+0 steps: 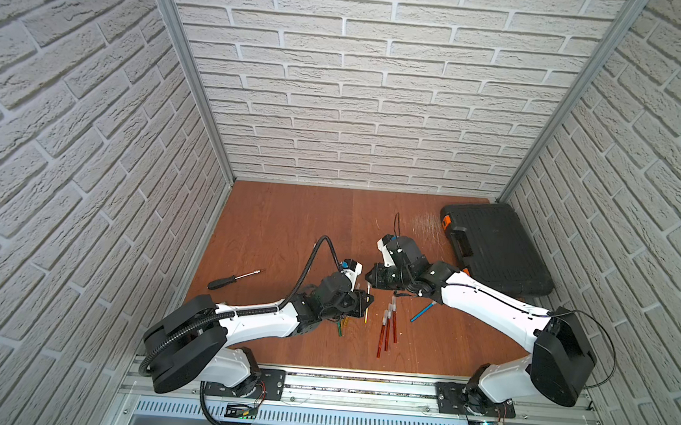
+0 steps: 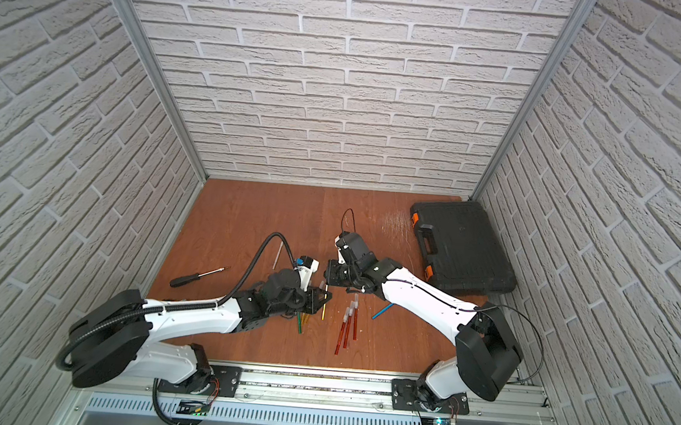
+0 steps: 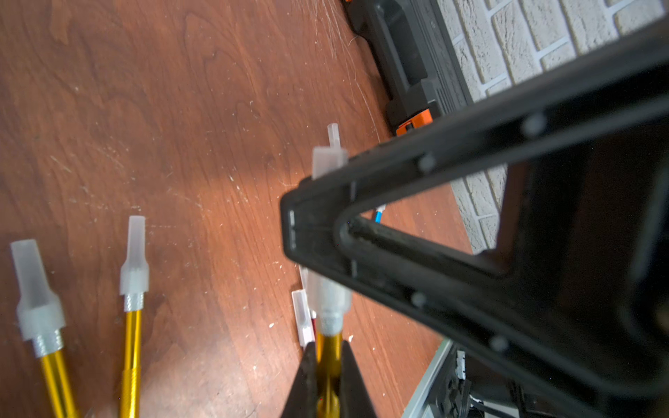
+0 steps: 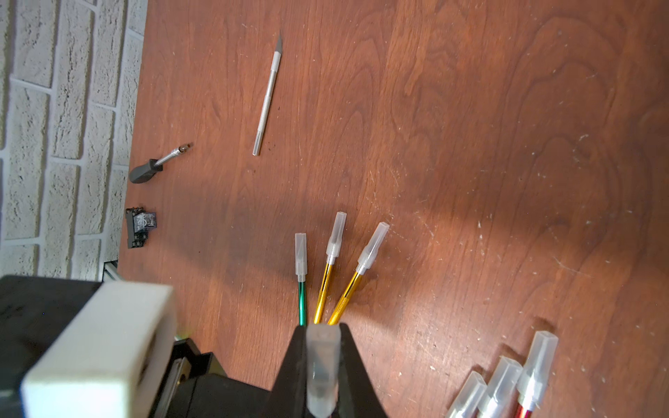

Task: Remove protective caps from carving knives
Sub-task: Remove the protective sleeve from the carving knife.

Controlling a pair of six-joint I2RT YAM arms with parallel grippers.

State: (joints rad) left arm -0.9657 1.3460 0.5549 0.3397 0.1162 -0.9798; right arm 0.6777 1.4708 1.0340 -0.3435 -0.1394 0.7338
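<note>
My left gripper (image 3: 327, 347) is shut on the handle of a gold carving knife (image 3: 328, 376), held above the table. Its translucent protective cap (image 4: 321, 365) sits clamped in my right gripper (image 4: 321, 327), with a dark blade showing through the plastic. Both grippers meet tip to tip at mid-table (image 1: 367, 295). In the left wrist view the right gripper's black fingers (image 3: 398, 202) hide the middle of that cap. On the table lie a capped green knife (image 4: 301, 253), two capped gold knives (image 4: 335, 239), three capped red knives (image 1: 387, 331), a blue knife (image 1: 422, 311) and a bare silver knife (image 4: 268, 94).
A black-handled screwdriver (image 1: 235, 279) lies at the left of the wooden table (image 1: 288, 226). A closed black tool case (image 1: 496, 249) with orange latches fills the back right corner. A small black relay block (image 4: 139, 226) sits by the left wall. Brick-patterned walls surround three sides.
</note>
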